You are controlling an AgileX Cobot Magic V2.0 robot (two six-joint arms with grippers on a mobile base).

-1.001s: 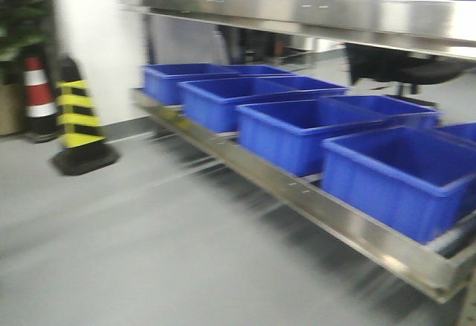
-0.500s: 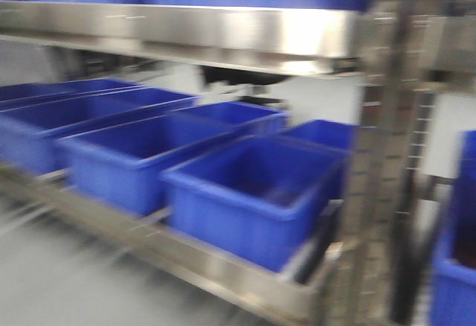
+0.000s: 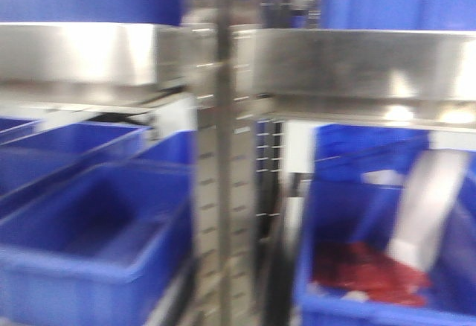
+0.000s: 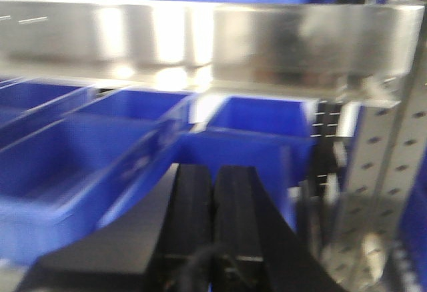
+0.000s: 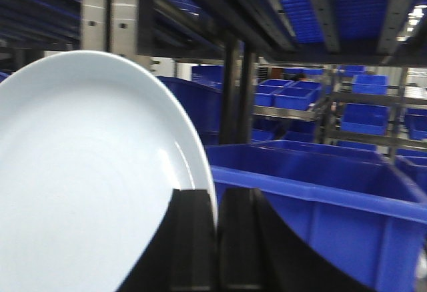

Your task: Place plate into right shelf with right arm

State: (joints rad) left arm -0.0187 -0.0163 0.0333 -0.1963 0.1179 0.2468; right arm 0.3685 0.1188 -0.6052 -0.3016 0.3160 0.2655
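Right wrist-mounted: right gripper clamps plate rim.

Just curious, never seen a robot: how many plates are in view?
1. The white plate, its rim pinched by the right gripper. Others may hide in the blue bins.

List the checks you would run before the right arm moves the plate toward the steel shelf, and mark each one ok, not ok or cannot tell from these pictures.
1. Plate held by the right tool: ok, its rim sits between the fingers.
2. Left tool free of any load: ok, shut on nothing.
3. Right shelf in sight: ok, its steel lip shows to the right of the perforated post.
4. Front view sharp enough to aim by: not ok, it is blurred.
5. Free spot for the plate: cannot tell; a blue bin holding red items sits below the lip.
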